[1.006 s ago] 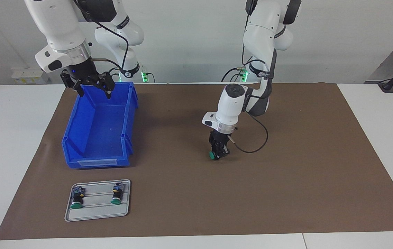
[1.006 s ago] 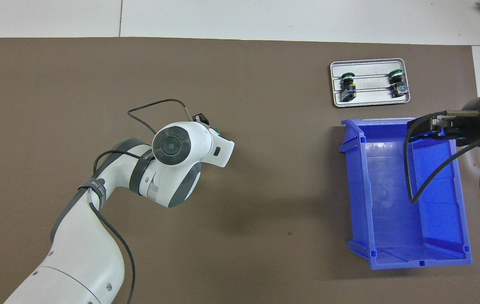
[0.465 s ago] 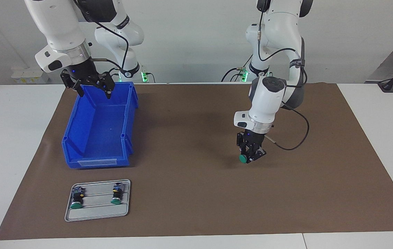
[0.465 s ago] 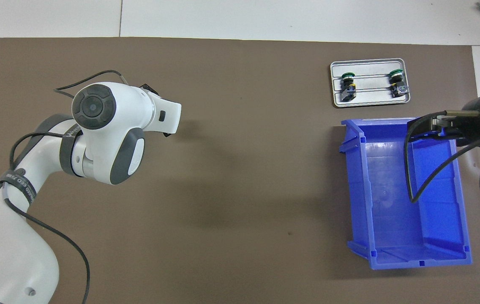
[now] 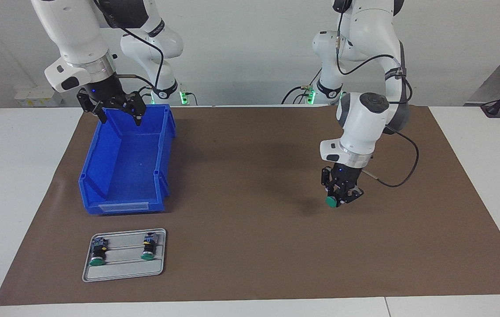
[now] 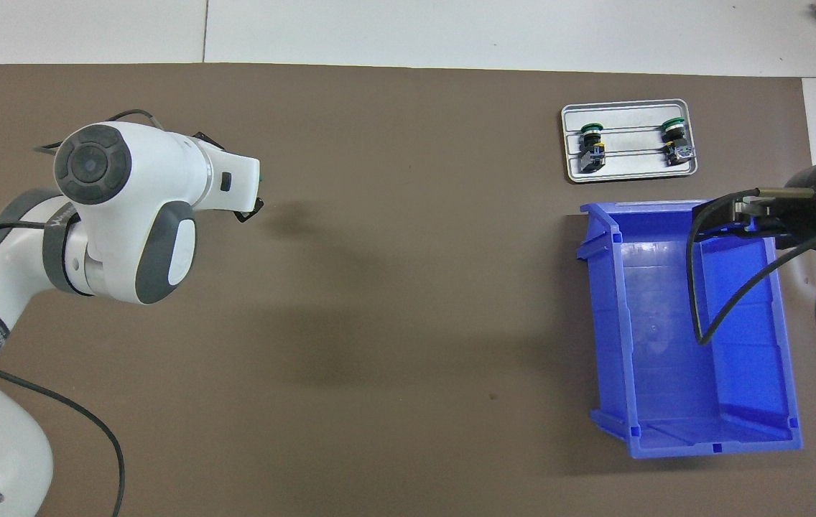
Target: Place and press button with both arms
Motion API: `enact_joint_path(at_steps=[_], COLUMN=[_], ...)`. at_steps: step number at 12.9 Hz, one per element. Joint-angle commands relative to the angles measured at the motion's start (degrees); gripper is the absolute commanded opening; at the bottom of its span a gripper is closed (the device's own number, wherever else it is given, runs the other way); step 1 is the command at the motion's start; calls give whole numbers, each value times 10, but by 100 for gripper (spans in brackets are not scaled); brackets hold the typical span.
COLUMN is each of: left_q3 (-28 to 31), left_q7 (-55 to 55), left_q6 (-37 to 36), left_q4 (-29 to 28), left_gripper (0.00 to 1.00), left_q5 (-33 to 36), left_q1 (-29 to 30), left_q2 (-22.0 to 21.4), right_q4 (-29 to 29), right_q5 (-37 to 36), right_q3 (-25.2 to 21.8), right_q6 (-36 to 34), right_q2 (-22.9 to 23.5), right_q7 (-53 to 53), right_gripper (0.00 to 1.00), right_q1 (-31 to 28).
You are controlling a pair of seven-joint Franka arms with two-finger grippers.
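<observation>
Button [image 5: 331, 201] gripped in left hand [image 5: 341, 198], above mat [image 5: 250, 246]

Mat [image 5: 250, 246] open — bin [image 5: 100, 176], tray [image 5: 122, 273] obstruct.

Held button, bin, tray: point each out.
Held button [image 5: 331, 202], facing view, green cap.
Bin [image 5: 97, 150], facing view, side wall.
Tray [image 6: 629, 168], overhead view, bare strip nearest the robots.

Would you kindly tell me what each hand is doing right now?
Left hand: closed on the green button, over the brown mat.
Right hand: open, empty, over the blue bin.
</observation>
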Motion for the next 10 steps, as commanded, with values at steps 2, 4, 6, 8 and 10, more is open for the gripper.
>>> enact_joint_path(at_steps=[2,4,6,8,10], left_q3=[-14,-6,-4,-7,-4], left_q7=[131,233,259,300,395], left_q6=[-58,-123,-128,-128,-125], left_q4=[5,28,19,-5,-57], left_gripper=[34,34,34,31,32], left_q5=[-105,-214,-229,-247,-366], left_q1=[65,99,107,131,151], left_q2=[-13,-15,-22,-32,-58], right_q4=[-7,-7,-7,-7,-7], right_q5=[13,13,13,13,13], right_q3=[5,5,5,5,5], right_q6=[1,1,1,1,1], right_q2=[-8,-8,-8,-8,-8], right_q7=[-3,-3,-3,-3,-3], right_gripper=[100,100,100,100,100], right_q1=[-8,-8,-8,-8,-8])
